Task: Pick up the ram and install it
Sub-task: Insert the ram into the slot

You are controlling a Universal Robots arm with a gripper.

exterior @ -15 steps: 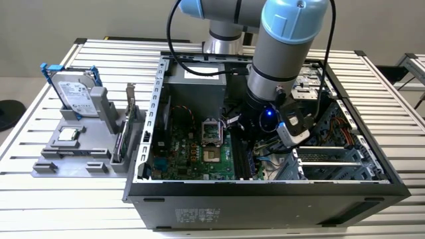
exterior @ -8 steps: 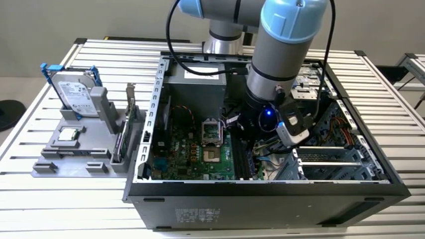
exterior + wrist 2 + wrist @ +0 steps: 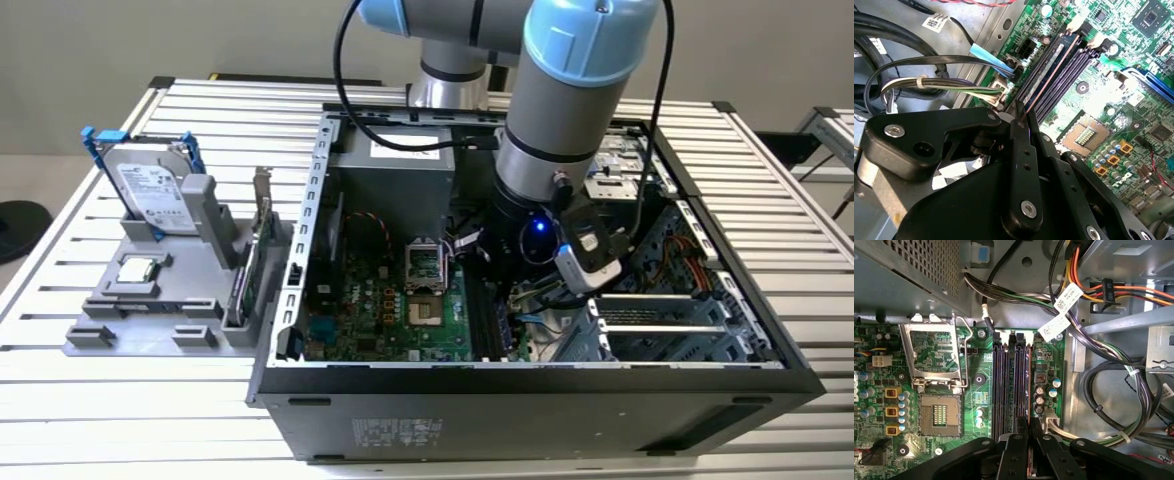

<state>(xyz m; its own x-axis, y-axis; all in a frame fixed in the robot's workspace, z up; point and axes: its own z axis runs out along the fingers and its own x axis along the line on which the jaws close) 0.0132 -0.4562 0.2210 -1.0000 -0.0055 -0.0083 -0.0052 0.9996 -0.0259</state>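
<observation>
Gripper [image 3: 1021, 117] fingers are pressed together around the ram [image 3: 1051, 75] in the second wrist view; the thin stick is seen edge-on there, running from the fingertips down along the dark memory slots [image 3: 1064, 67] of the motherboard [image 3: 1134, 60]. I think its lower edge is at one slot, but whether it is seated I cannot tell. Beside the slots lies a bundle of cables [image 3: 944, 87] with a white tie.

In the first wrist view the gripper [image 3: 1029, 426] is closed just above the memory slots [image 3: 1011, 385], and the ram is hardly visible between the fingers. This view adds the open CPU socket [image 3: 940, 415] with its raised metal frame [image 3: 934, 352].

In the exterior view the arm [image 3: 567, 120] reaches down into the open computer case [image 3: 534, 400]. On the exterior view's left a grey holder [image 3: 167, 300] carries a hard drive [image 3: 147, 190], a small square chip [image 3: 138, 268] and an upright card [image 3: 254, 260].
</observation>
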